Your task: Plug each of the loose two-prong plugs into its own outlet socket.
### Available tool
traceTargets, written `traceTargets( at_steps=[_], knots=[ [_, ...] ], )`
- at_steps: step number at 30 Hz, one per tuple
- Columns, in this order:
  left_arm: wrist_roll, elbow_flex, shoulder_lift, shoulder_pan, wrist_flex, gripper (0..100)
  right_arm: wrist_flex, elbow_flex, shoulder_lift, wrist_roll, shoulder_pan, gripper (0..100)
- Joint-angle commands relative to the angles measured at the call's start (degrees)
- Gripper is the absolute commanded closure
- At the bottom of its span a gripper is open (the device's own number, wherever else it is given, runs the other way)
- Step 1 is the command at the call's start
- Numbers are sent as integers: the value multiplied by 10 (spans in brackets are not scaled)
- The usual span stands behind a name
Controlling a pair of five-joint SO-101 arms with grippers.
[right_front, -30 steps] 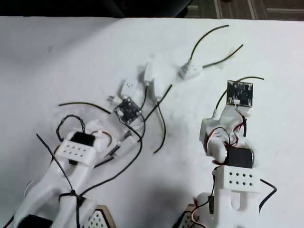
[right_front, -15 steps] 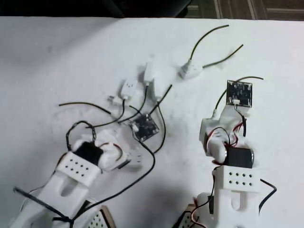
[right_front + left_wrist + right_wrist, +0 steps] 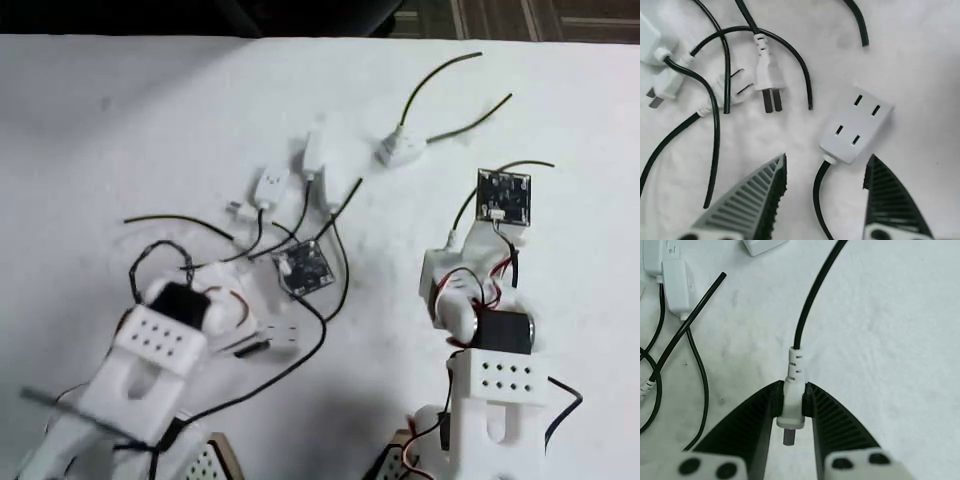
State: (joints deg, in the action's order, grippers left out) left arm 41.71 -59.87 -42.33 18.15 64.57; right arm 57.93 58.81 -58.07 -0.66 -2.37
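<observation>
Between the left gripper's [image 3: 826, 159] spread fingers [image 3: 757, 200] nothing is gripped. The jaws stand wide apart, and the outlet socket [image 3: 856, 127] lies on the table [image 3: 920, 60] just ahead of the tips, at the mouth of the gap. It lies slotted face up, its long axis slantwise to the line between the fingers. Its black cord [image 3: 816, 192] leaves the near end and passes back between them (so the socket's cord end faces this gripper). Farther out and off to one side, a loose plug [image 3: 766, 75] lies flat among other cords, prongs turned back toward the gripper.

The right gripper [image 3: 793, 386] is clamped on a two-prong plug [image 3: 791, 407], whose cord [image 3: 815, 295] runs straight away from the fingers. The grey stub at the plug's near end seems to be the prongs, pointing back toward the wrist, though that is hard to make out. Seen from the high view, the right arm [image 3: 495, 375] sits well apart from the socket, so the left arm [image 3: 150, 345] is the nearer one. The coming move, as I judge it, turns on squaring the left fingers to the socket's long axis so they can pinch its narrow width.
</observation>
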Motion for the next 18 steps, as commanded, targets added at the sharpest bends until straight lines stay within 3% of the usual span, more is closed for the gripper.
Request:
traceTargets(
  at_steps=[1, 13, 18],
  knots=[
    [10, 63, 118, -1, -20, 748, -6, -3, -7, -3, 4, 981],
    [4, 124, 288, 59, -22, 750, -6, -3, -7, -2, 4, 981],
    [3, 133, 320, 57, -40, 810, -6, -3, -7, -2, 4, 981]
  ],
)
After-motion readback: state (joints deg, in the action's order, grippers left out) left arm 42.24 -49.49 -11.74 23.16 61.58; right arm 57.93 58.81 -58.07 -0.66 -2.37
